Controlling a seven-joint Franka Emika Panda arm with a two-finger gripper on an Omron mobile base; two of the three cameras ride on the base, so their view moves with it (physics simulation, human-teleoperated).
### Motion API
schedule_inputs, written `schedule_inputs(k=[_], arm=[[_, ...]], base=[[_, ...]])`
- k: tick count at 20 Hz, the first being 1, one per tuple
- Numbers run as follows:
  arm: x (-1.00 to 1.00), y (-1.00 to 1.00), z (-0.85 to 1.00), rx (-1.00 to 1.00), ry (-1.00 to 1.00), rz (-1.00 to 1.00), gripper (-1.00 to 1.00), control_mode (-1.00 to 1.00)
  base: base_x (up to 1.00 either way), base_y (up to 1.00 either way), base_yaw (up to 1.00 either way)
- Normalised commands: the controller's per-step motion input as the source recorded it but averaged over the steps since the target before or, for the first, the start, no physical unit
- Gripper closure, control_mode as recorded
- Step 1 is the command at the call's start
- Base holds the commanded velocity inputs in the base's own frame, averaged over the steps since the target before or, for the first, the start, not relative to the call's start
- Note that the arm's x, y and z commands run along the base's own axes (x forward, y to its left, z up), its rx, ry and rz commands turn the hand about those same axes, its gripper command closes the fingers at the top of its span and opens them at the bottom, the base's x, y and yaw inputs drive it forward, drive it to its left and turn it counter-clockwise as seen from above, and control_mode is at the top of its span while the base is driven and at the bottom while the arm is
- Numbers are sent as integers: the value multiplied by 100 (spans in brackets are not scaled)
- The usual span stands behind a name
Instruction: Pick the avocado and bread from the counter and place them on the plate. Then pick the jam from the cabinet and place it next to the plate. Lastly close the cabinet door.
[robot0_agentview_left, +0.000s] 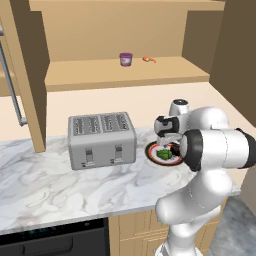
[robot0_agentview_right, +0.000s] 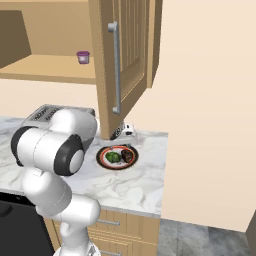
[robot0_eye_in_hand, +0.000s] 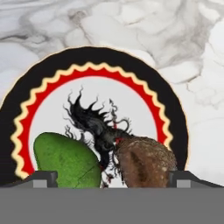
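The plate (robot0_eye_in_hand: 173, 109) with its red zigzag ring lies on the marble counter (robot0_agentview_left: 75, 185), right of the toaster. On it rest the green avocado (robot0_eye_in_hand: 65, 159) and, to its right, the brown bread (robot0_eye_in_hand: 144, 164), side by side. In the base views the avocado (robot0_agentview_left: 163, 154) (robot0_agentview_right: 112, 157) and bread (robot0_agentview_right: 128, 156) sit on the plate (robot0_agentview_left: 150, 151) (robot0_agentview_right: 100, 159). My gripper (robot0_eye_in_hand: 116, 179) (robot0_agentview_left: 166, 142) hangs just above them, pointing down, open, holding nothing. The purple jam (robot0_agentview_left: 125, 59) (robot0_agentview_right: 83, 57) stands on the open cabinet's shelf (robot0_agentview_left: 125, 75).
A silver toaster (robot0_agentview_left: 101, 139) stands left of the plate. The right cabinet door (robot0_agentview_right: 127, 55) hangs open above the plate, its bar handle (robot0_agentview_right: 116, 70) facing me; part of my hand is behind its lower edge. A tiny orange item (robot0_agentview_left: 149, 59) lies beside the jam. Floor lies beyond the counter's right end.
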Motion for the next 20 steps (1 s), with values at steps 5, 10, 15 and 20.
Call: schedule_inputs(k=[5,10,15,20], arm=[[-42,20,24,0,-19,0,-100,-100],[-39,20,29,0,-19,0,-100,-100],[-39,20,41,0,-17,0,-100,-100],[-42,17,53,0,-17,0,-100,-100]], base=[[0,0,0],[0,0,0],[0,0,0],[0,0,0]])
